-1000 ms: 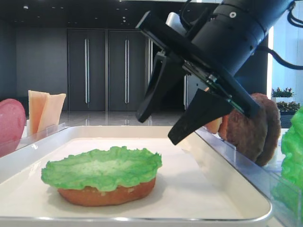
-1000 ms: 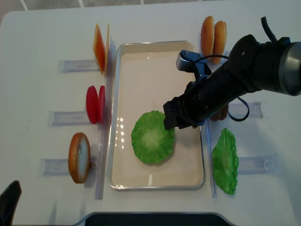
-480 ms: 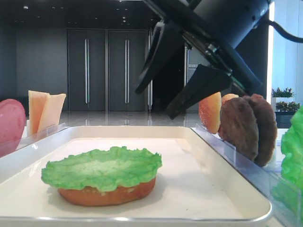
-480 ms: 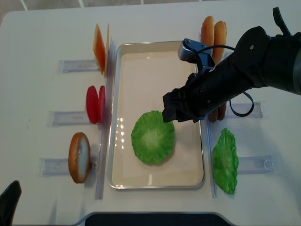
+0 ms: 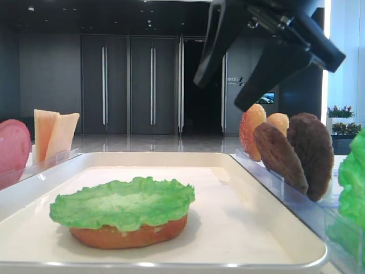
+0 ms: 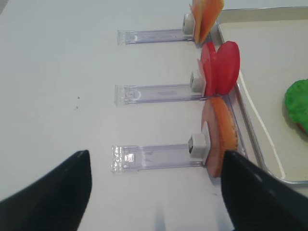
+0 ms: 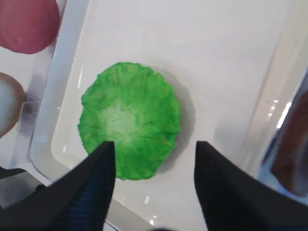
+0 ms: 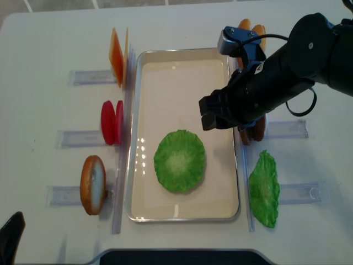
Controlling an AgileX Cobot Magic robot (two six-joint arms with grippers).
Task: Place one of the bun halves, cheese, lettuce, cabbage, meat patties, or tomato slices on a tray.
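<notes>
The off-white tray (image 8: pixel 138 138) holds a green lettuce leaf (image 8: pixel 179 160) lying flat on a bun half (image 5: pixel 128 235). My right gripper (image 8: pixel 220 118) hangs open and empty above the tray's right side, back-right of the leaf. In the right wrist view the leaf (image 7: pixel 130 118) shows below its fingertips (image 7: pixel 108 149). Two meat patties (image 5: pixel 311 154) stand in a holder right of the tray, partly under the arm. My left gripper (image 6: pixel 155 156) is open over bare table, left of an upright bun half (image 6: pixel 221 137).
Left of the tray, clear holders carry cheese (image 8: pixel 117 55), tomato slices (image 8: pixel 112 121) and a bun half (image 8: pixel 92 184). On the right stand two more bun halves (image 8: pixel 251 27) and another lettuce leaf (image 8: pixel 263 187). The tray's raised rim runs between the holders.
My right gripper has risen and moved back-right, away from the lettuce and toward the patties, still open and empty. The lettuce on the bun half has not moved.
</notes>
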